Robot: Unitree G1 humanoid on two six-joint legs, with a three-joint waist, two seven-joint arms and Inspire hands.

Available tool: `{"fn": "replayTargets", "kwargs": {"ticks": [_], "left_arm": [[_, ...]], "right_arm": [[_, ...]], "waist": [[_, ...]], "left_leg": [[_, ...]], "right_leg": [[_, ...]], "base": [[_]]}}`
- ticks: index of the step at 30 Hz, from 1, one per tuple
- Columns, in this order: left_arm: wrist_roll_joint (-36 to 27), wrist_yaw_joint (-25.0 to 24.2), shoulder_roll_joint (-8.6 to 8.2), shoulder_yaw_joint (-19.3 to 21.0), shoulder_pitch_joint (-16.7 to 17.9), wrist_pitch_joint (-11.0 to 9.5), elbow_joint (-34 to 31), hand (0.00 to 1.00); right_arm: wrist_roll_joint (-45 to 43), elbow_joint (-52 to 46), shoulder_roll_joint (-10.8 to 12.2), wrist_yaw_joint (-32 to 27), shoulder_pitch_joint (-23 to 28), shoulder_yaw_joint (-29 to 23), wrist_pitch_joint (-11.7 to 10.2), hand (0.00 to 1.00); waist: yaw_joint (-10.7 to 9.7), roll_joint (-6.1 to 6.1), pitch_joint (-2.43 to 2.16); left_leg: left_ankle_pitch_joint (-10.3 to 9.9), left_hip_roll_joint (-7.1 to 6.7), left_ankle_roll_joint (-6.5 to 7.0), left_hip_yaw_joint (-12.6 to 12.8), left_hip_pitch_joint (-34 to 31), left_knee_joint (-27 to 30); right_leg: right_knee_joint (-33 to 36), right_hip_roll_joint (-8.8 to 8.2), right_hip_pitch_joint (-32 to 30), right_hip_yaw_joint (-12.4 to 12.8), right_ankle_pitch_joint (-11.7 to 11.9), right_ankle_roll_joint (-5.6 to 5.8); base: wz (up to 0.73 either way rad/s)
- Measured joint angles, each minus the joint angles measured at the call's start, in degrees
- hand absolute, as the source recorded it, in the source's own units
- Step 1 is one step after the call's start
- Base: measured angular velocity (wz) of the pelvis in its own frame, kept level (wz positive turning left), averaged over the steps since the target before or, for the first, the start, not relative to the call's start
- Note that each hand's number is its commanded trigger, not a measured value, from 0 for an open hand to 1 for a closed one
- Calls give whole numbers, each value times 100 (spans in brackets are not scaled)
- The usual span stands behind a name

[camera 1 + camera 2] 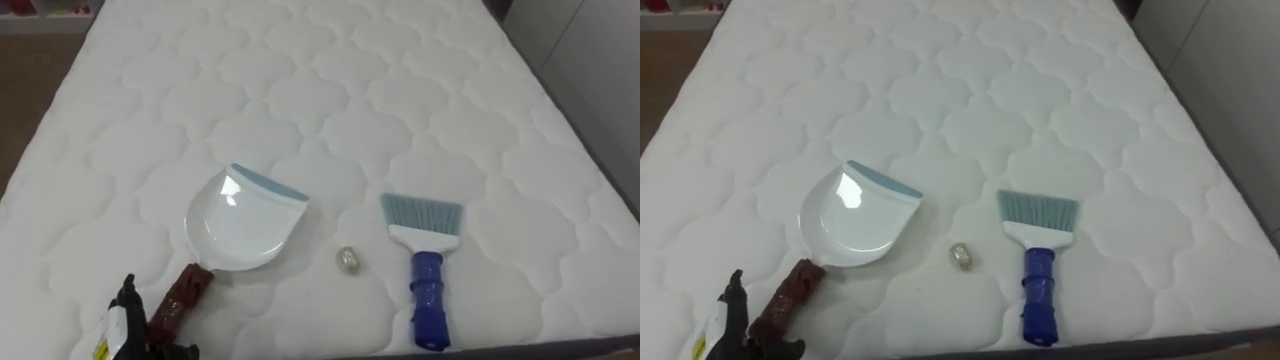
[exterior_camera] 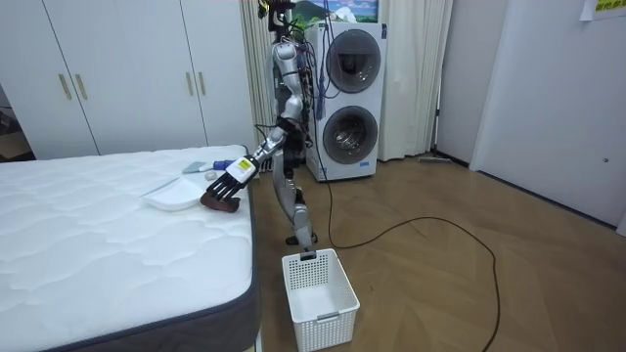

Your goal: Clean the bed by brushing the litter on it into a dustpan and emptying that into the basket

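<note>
A small crumpled scrap (image 1: pixel 348 260) is seen on the bed (image 1: pixel 300 80), between a dustpan (image 1: pixel 240 225) and a brush (image 1: pixel 425 265), touching neither. The left hand (image 1: pixel 128 315) is placed at the dustpan's brown handle (image 1: pixel 182 292); whether it grips cannot be told. 1 white basket (image 2: pixel 331 330) stands on the floor beside the bed, its contents not discernible.

Dustpan (image 1: pixel 240 225) left, brush (image 1: pixel 425 265) right — scrap (image 1: pixel 348 259) between them, all on bed (image 1: pixel 300 80)
</note>
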Motion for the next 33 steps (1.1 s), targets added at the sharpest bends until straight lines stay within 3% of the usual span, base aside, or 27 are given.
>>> {"fn": "replayTargets", "kwargs": {"ticks": [12,17,33], "left_arm": [[5,31,35,11,-186,12,10,0],[2,27,162,-121,-501,68,459,0],[-5,-43,174,-280,-950,92,916,0]], "right_arm": [[118,5,-47,26,2,9,50,0],[281,34,-62,21,-25,22,52,0],[803,65,-91,-29,-128,228,45,0]], "waist": [[-2,59,1],[-6,86,0],[-67,118,13]], "left_leg": [[0,2,0,7,-121,-7],[1,5,-1,7,-308,36],[3,7,-2,-10,-582,37]], "right_leg": [[2,7,-134,-6,2,-2],[9,5,-312,5,4,-6],[4,5,-549,3,4,-6]], "base": [[-1],[0],[0]]}}
